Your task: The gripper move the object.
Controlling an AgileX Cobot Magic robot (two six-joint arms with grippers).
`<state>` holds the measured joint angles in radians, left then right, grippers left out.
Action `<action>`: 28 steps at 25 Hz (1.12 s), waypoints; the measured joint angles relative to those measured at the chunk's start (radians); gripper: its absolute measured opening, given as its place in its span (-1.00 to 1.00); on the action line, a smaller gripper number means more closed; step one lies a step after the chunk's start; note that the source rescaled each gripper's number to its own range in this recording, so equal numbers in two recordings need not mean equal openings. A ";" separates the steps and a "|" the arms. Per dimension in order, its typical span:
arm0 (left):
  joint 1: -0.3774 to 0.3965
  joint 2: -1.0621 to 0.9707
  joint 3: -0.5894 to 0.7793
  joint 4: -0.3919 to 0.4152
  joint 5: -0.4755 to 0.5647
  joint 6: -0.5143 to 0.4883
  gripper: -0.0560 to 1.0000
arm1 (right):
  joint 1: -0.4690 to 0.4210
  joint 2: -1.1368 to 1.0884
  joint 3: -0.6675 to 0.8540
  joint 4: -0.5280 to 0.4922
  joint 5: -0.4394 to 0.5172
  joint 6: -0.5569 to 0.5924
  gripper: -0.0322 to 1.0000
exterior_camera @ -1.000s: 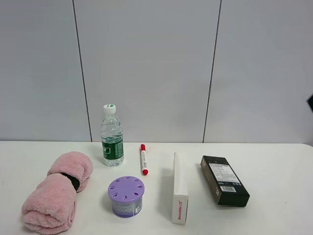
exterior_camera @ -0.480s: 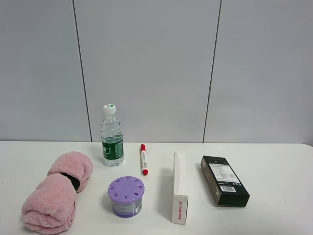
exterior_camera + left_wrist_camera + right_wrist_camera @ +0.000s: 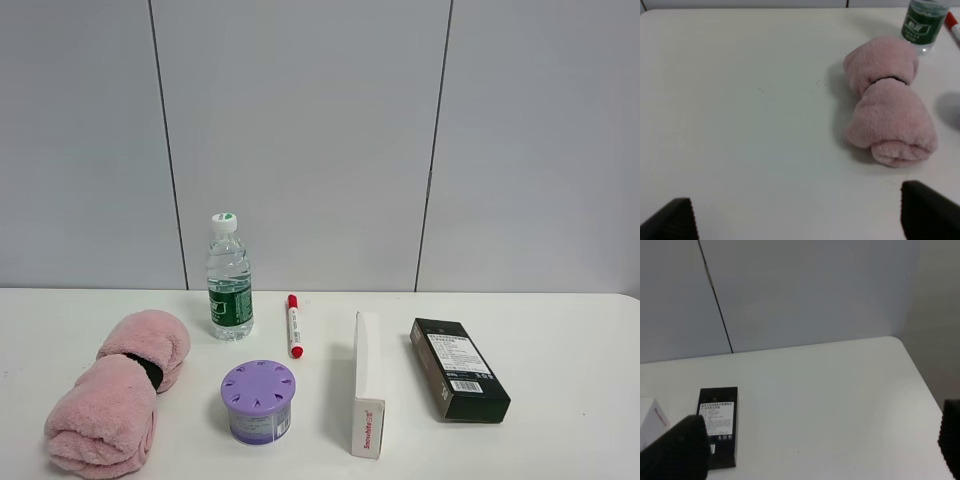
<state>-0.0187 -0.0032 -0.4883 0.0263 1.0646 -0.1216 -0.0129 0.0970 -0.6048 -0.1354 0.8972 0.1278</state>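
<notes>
Gone from the high view: right arm; towel [image 3: 115, 395] untouched.

Left gripper [image 3: 800, 220]: two matte black fingertips [image 3: 675, 220] w/ blunt, angled ends. Right gripper [image 3: 815, 450]: same black finish, tips rounded & out of focus; no markings visible.
</notes>
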 joint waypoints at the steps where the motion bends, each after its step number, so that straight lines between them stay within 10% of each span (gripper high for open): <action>1: 0.000 0.000 0.000 0.000 0.000 0.000 1.00 | 0.000 -0.016 0.017 0.001 0.022 0.000 1.00; 7: 0.000 0.000 0.000 0.000 0.000 0.001 1.00 | 0.000 -0.067 0.104 0.044 0.167 -0.012 1.00; 28: 0.000 0.000 0.000 0.000 0.000 0.000 1.00 | 0.000 -0.069 0.111 0.118 0.169 -0.087 0.96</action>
<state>-0.0187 -0.0032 -0.4883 0.0263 1.0646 -0.1212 -0.0129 0.0285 -0.4940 -0.0169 1.0664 0.0404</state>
